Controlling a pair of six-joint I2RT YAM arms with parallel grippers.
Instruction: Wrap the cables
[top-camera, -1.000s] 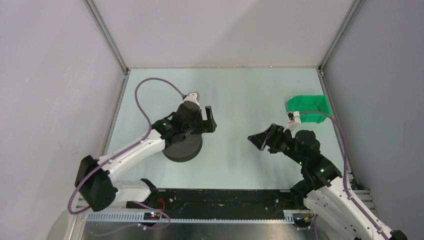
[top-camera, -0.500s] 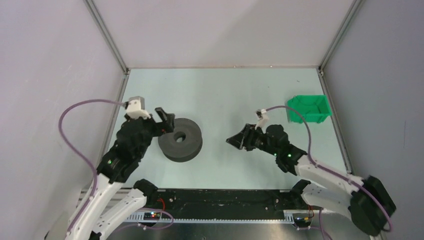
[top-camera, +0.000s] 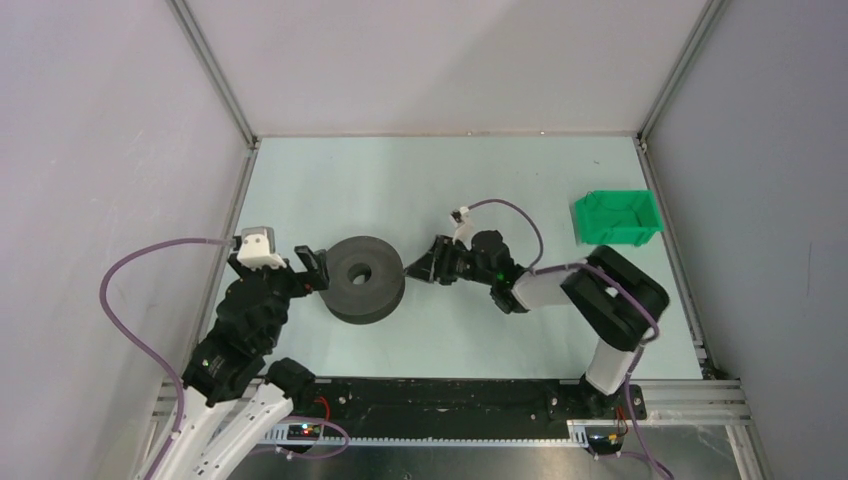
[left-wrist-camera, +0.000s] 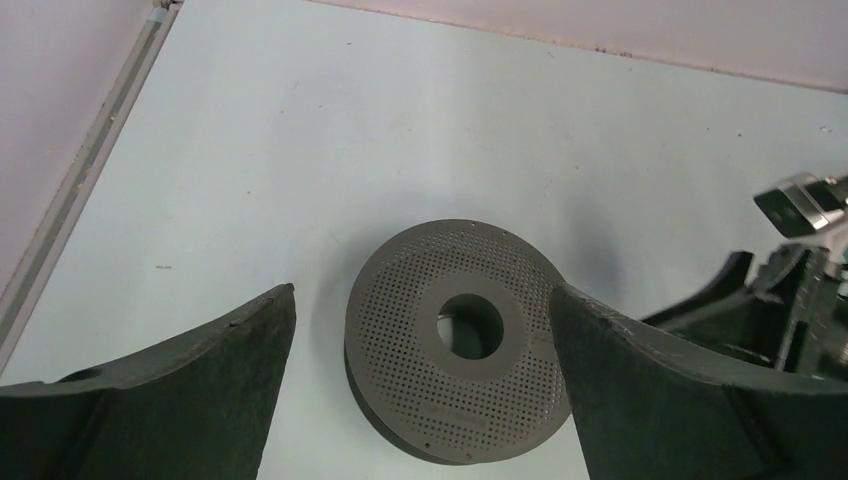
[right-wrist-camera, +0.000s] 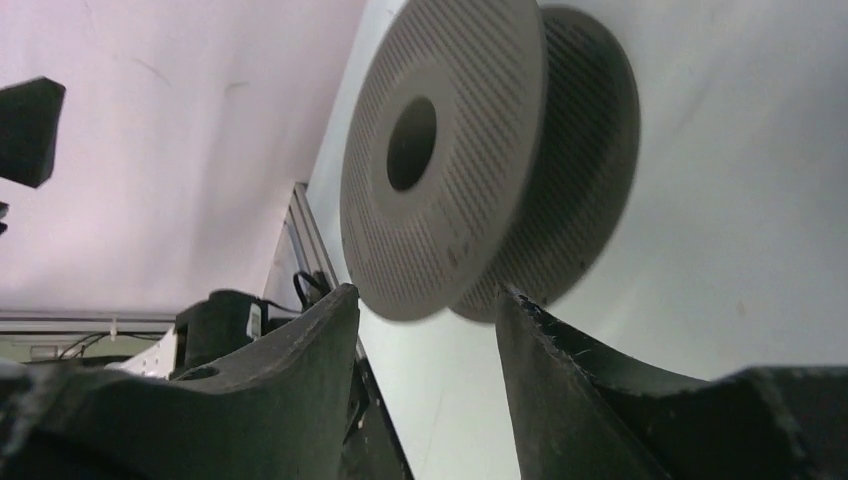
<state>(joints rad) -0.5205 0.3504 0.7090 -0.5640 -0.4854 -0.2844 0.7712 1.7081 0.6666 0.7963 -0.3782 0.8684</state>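
A dark grey perforated spool (top-camera: 365, 278) lies flat on the pale table (top-camera: 480, 180) between two arms. The left gripper (top-camera: 310, 268), jaws spread wide, is held well above the table, to the left of the spool. The right gripper (top-camera: 420, 268), jaws parted and holding nothing, noses at the right rim, perhaps touching. The thin black cable cannot be made out in any view. A green bin (top-camera: 617, 217) stands well apart.

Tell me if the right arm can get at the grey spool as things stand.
Probably yes. The right hand is open and close beside the spool, aimed at its rim, with nothing visible between them.
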